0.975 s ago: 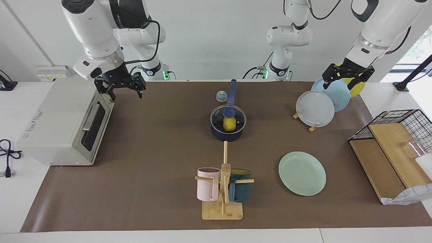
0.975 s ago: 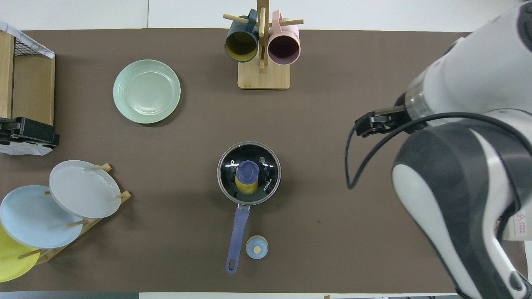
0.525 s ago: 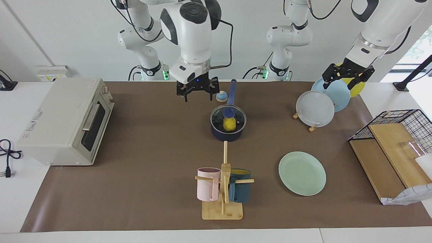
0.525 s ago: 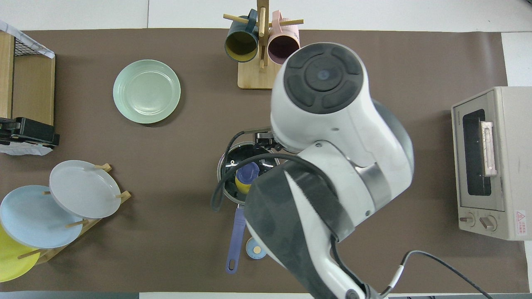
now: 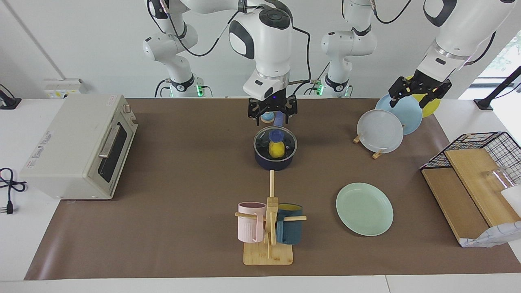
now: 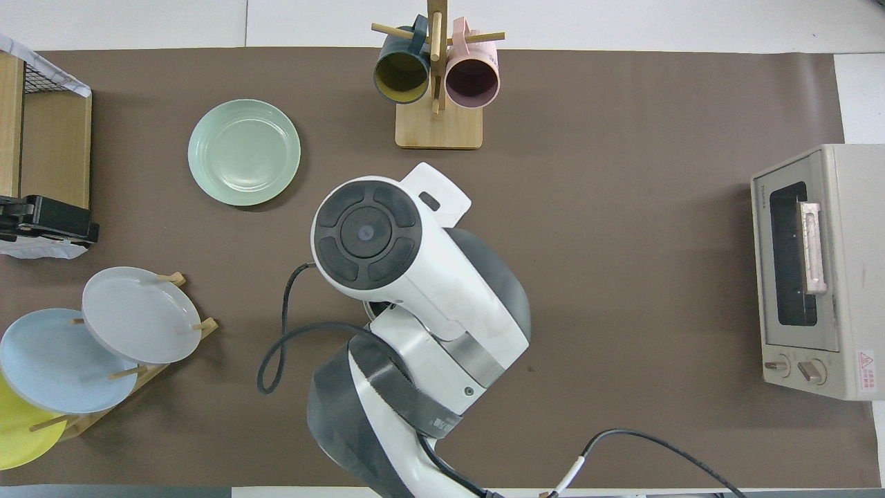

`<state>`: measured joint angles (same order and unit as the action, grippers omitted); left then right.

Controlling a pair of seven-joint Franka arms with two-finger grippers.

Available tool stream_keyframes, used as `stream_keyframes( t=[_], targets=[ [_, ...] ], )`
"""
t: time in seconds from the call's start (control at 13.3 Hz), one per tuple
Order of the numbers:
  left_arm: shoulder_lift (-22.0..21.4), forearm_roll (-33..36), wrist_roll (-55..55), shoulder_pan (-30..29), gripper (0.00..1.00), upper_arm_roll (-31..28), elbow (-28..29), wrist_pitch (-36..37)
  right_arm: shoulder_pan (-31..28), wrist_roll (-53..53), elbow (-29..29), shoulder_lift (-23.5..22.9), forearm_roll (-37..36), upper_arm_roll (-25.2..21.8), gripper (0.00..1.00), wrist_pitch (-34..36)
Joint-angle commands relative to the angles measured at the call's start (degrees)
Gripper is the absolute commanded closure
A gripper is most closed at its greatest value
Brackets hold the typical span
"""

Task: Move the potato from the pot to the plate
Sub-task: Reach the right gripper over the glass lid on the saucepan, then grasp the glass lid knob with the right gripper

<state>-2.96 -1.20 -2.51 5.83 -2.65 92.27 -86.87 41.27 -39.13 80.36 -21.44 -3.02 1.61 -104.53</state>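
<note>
The potato (image 5: 276,150), small, lumpy and bright yellow, sits in my pot (image 5: 275,152) under a glass lid (image 5: 285,143). My right tool (image 5: 272,115), fingers apart, hangs over the pot's lid; my left tool (image 5: 419,96), also apart, waits over the plate rack (image 5: 376,154). Overhead, my arm hides the pot entirely; the plate (image 6: 244,152) shows bare.

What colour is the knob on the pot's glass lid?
Blue; the lid knob shows best in the facing view.
</note>
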Motion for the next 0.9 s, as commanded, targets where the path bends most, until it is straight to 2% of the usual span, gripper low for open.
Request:
stream_keyframes(
  t=[0.0,0.82],
  targets=[
    [-0.82,0.59,-0.57,0.14,0.0,-0.16,0.37,0.74,1.62,-2.35,2.61,-0.97,-4.01,-0.03,0.0,-2.25],
    [-0.82,0.59,-0.57,0.14,0.0,-0.16,0.46,0.74,1.27,-0.15,16.14,2.72,-4.28,-0.03,0.0,-12.71]
  ],
)
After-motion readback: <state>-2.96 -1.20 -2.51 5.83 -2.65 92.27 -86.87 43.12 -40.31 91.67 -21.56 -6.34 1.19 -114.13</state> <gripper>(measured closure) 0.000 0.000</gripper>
